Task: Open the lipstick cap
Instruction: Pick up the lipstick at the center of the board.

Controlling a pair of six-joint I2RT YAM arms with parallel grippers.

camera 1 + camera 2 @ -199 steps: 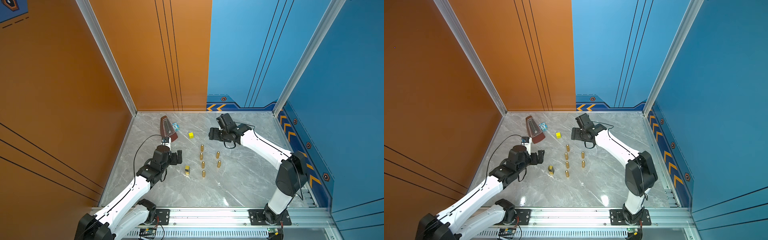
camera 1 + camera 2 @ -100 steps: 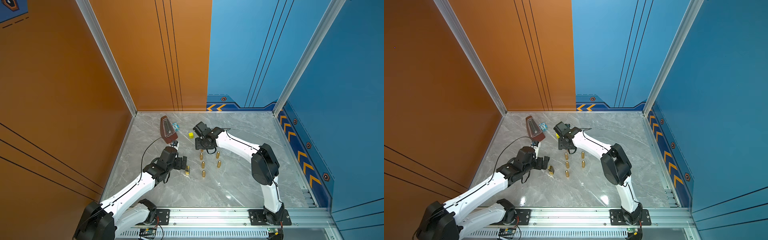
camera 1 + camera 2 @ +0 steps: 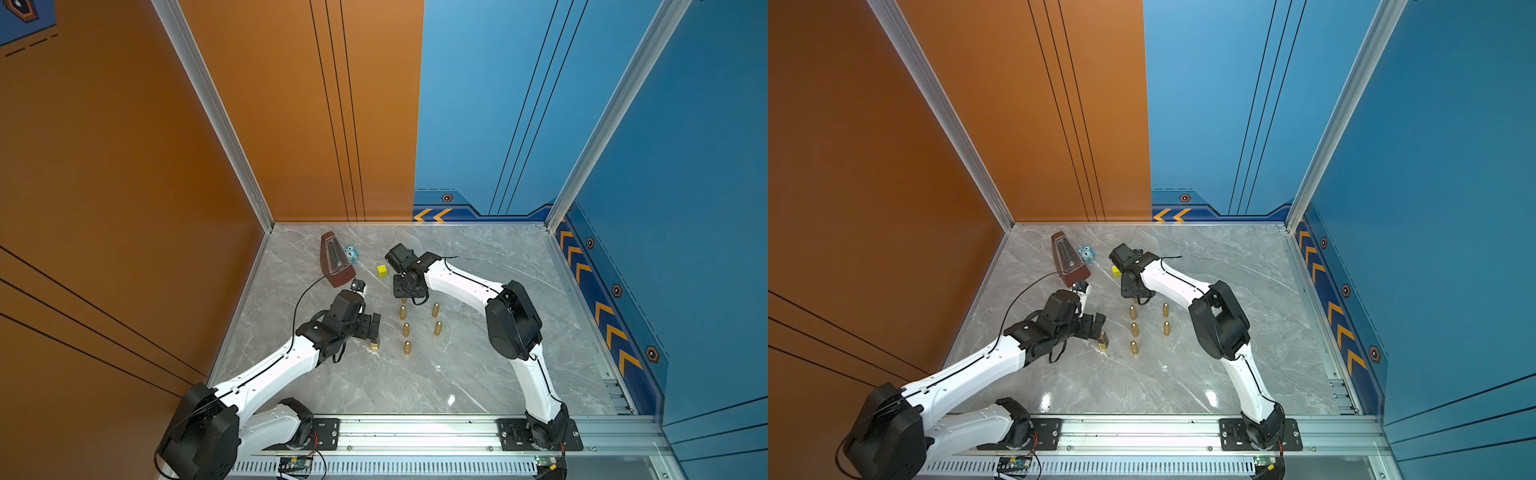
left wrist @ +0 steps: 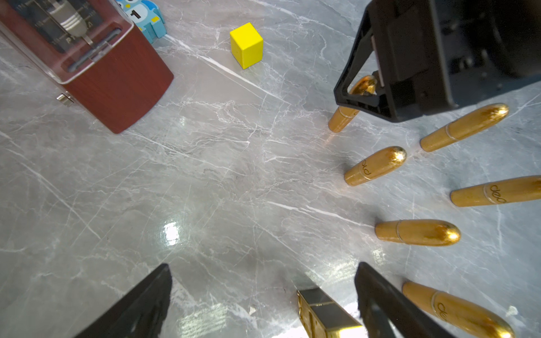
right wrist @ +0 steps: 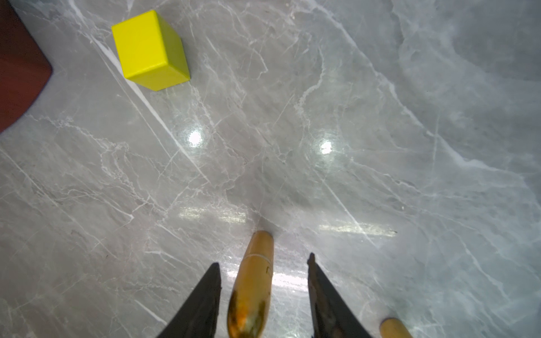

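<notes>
Both top views: since a second ago, the right gripper (image 3: 402, 296) has been swung from 2 o'clock of the gold tubes (image 3: 406, 329) to the 12 o'clock end of their left column, and its fingers have been narrowed. The left gripper (image 4: 263, 266) has been moved up to the square tube (image 4: 325, 316), which is seen in the left wrist view between widely spread fingers, close to one of them.

In the right wrist view the lipstick (image 5: 253, 281) is seen upright on the surface (image 5: 380, 146), flanked by the right fingers (image 5: 205, 298), which are spread with a gap on each side. It is glossy gold and bullet-shaped, with a rounded top and a thin seam ring; its cap is on. A yellow cube (image 3: 382, 271) lies at its 11 o'clock.
</notes>
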